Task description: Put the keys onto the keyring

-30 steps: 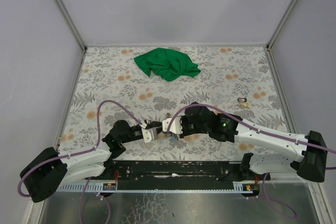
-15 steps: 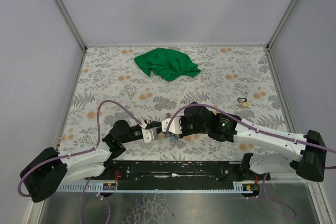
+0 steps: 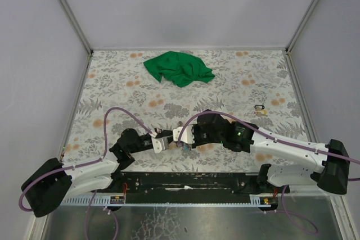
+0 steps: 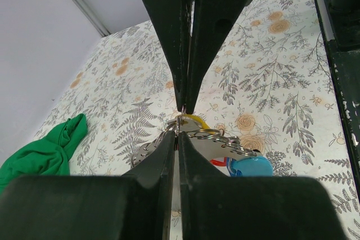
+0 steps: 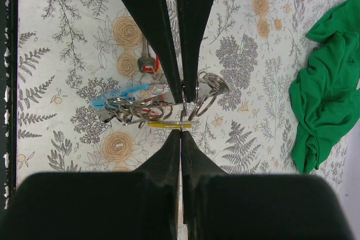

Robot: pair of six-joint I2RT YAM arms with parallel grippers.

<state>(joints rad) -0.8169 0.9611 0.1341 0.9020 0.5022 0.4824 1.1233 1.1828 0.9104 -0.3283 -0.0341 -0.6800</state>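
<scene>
Low in the middle of the overhead view, the left gripper (image 3: pixel 163 140) and right gripper (image 3: pixel 179 135) meet tip to tip. Both pairs of fingers are pressed together, the left's nipping the keyring (image 5: pixel 207 90). The keys (image 5: pixel 121 93) bunch just beside it above the desk (image 3: pixel 253 77).

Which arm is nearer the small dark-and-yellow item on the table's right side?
Right. The right arm passes just on the near side of the item; the left arm lies far to its left.
</scene>
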